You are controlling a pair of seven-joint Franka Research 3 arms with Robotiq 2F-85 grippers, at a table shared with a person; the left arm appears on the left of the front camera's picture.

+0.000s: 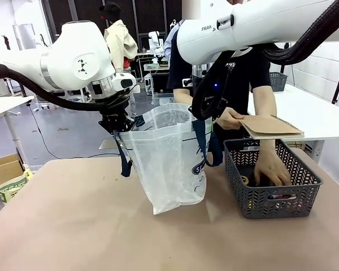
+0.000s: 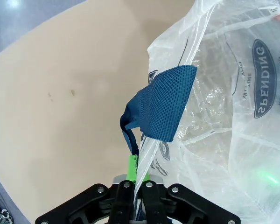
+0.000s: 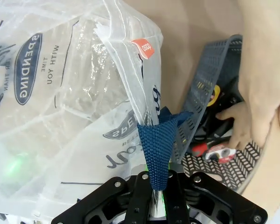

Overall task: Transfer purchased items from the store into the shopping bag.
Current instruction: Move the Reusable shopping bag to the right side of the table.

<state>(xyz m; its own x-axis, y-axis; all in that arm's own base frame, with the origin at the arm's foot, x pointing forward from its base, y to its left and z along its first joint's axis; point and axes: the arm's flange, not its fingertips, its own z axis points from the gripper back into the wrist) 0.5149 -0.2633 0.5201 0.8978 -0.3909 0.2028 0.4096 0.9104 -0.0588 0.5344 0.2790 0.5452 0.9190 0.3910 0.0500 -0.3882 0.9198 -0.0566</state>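
Two-arm set-up at a brown desk (image 1: 73, 226), seen across it toward a person at the far edge.

The shopping bag (image 1: 169, 164) stands upright near the middle of the desk, its mouth held wide between the two arms. The left gripper (image 1: 117, 127) has its jaws closed on the bag's rim beside a navy strap (image 1: 124, 158), which hangs loose below it. In the left wrist view the gripper (image 2: 137, 168) pinches the thin plastic rim between its green pads (image 2: 131, 165), with the strap (image 2: 161, 105) folded just above them and the bag wall (image 2: 233, 116) showing blue print.

The right gripper (image 1: 202, 116) clamps the opposite rim. In the right wrist view its jaws (image 3: 154, 186) are closed on the second strap (image 3: 159, 149) together with the bag (image 3: 60, 93).

The grey basket (image 1: 271, 200) sits just beside the bag, toward the desk's right edge. One hand (image 1: 273, 169) reaches among the small items inside it; the other hand (image 1: 229, 118) holds a brown notebook (image 1: 271, 125) flat above the basket's far rim.
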